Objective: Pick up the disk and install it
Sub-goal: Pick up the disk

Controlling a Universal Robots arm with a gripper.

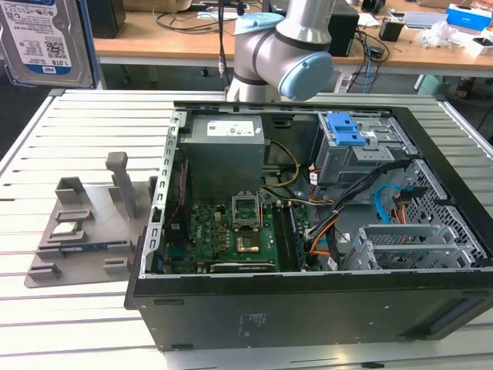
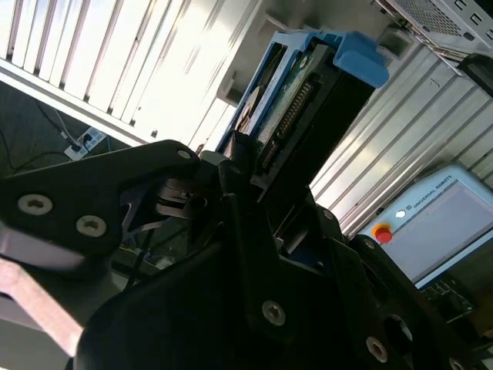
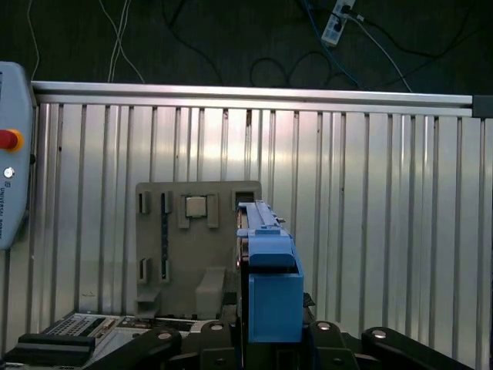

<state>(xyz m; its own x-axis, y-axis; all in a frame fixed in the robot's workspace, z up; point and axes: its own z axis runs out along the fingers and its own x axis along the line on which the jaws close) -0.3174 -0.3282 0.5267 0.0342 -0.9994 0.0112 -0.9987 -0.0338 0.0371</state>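
Note:
The disk, a silver drive with a white-and-blue label in a bright blue carrier, hangs high at the exterior view's upper left, well above the table. In both wrist views it stands edge-on, its blue carrier rising between my black fingers. My gripper is shut on the disk, holding it by its upper end. The grey fixture plate lies on the table below and behind the disk.
An open computer case lies on the slatted metal table, with a grey power supply and a drive bay carrying a blue latch. The grey fixture sits left of the case. A teach pendant lies at the table's edge.

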